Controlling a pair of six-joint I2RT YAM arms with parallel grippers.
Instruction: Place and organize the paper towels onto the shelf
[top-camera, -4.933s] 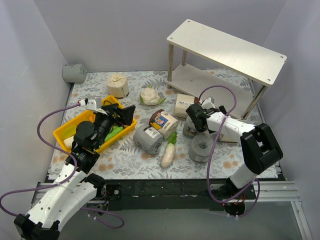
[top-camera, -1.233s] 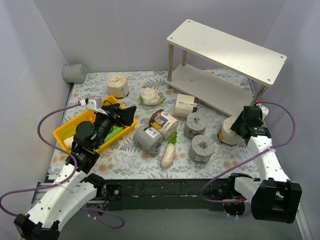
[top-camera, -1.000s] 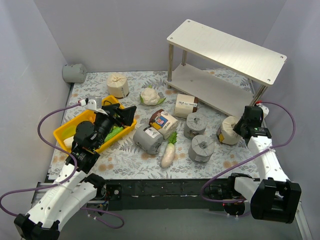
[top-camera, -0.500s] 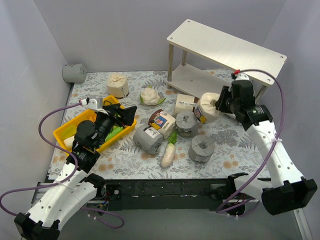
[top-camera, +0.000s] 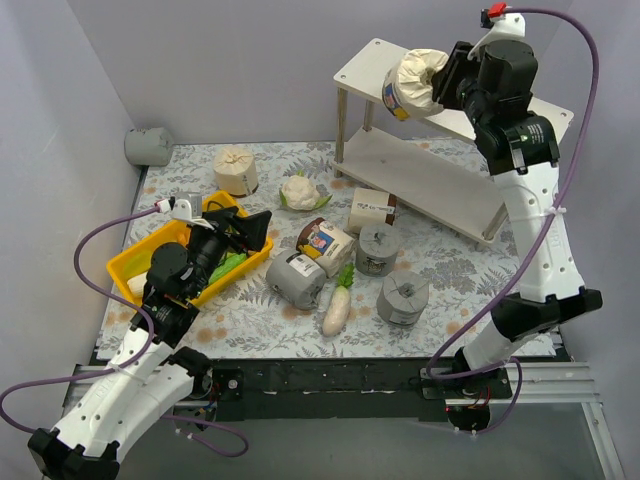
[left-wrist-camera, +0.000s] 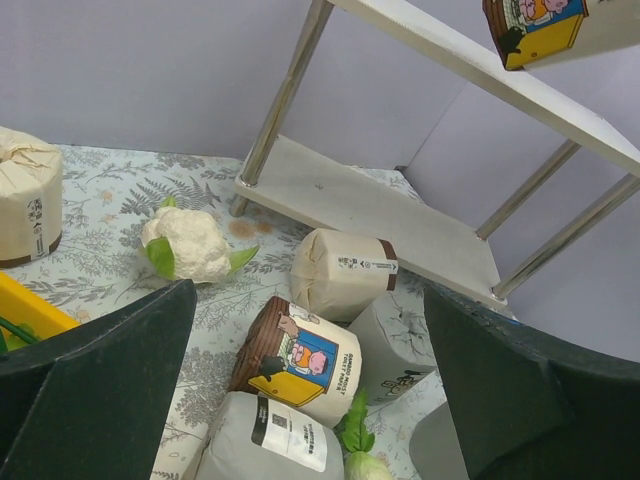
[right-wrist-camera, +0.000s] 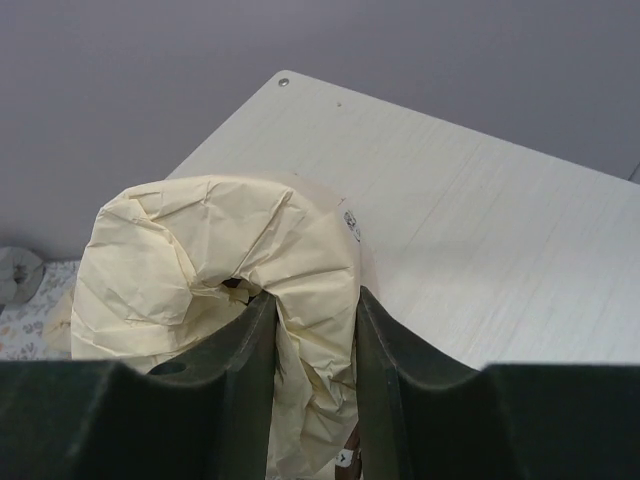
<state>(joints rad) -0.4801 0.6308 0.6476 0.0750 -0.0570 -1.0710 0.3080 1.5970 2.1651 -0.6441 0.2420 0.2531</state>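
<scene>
Yellow tray (top-camera: 130, 265) sat at the near left of the counter (top-camera: 250, 315). Your left tool (top-camera: 243, 225) hung over the tray's far corner, jaws wide apart, holding nothing.

At mid-counter I noted a tipped grey roll (top-camera: 297, 279), with a white radish (top-camera: 337, 308) just to its right. Beyond the radish stood a front grey roll (top-camera: 403, 297) and a rear grey roll (top-camera: 377, 249), both upright. A labelled cream roll (top-camera: 327, 243) lay behind the tipped one.

Farther back:
- a plain cream roll (top-camera: 370, 210) lay just before the lower board of the shelf (top-camera: 520, 120);
- a cauliflower (top-camera: 299, 191) and an upright cream roll (top-camera: 236, 170) sat to the left;
- a corner grey roll (top-camera: 148, 146) lay against the left wall.

Farthest and highest, your right tool (top-camera: 452, 80) was clamped on the held cream roll (top-camera: 415, 84) at the top board's left end, as seen from overhead. I could not tell whether that roll touched the board.
</scene>
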